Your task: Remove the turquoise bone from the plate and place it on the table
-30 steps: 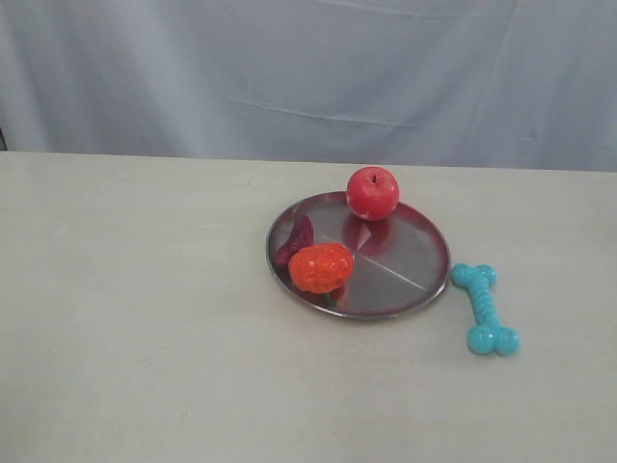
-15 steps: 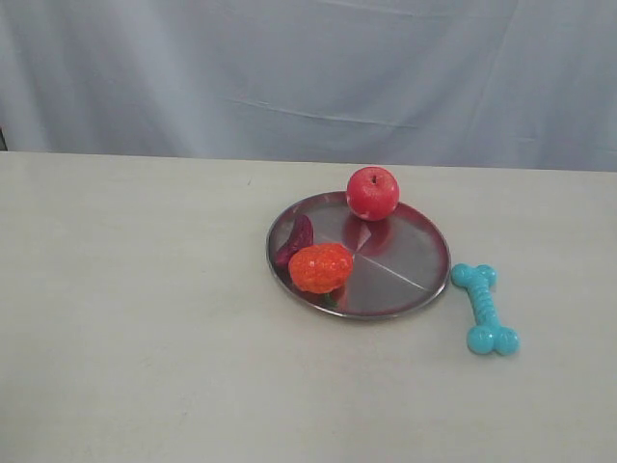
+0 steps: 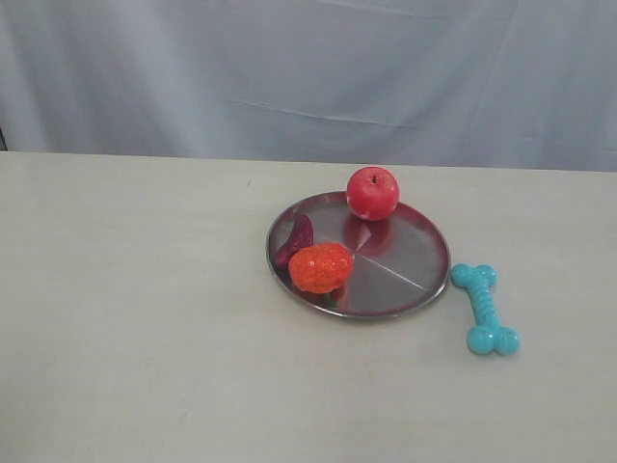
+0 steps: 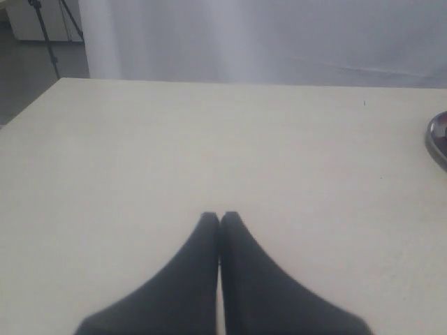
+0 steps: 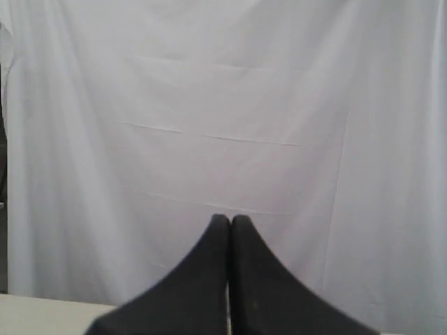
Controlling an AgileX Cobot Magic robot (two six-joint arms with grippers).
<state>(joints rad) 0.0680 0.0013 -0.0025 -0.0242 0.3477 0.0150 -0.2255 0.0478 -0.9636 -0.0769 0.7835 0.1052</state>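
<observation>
The turquoise bone (image 3: 485, 309) lies flat on the pale beige table (image 3: 145, 318), just off the right rim of the round silver plate (image 3: 405, 260). No arm shows in the exterior view. My left gripper (image 4: 219, 216) is shut and empty above bare tabletop, with only a sliver of the plate's rim (image 4: 437, 138) at the frame's edge. My right gripper (image 5: 230, 219) is shut and empty too, facing the white curtain (image 5: 223, 105); the bone is out of both wrist views.
On the plate sit a red apple (image 3: 372, 193) at the far rim, a bumpy orange fruit (image 3: 320, 267) near the front left and a dark red piece (image 3: 295, 238) beside it. A white curtain (image 3: 308, 68) hangs behind the table.
</observation>
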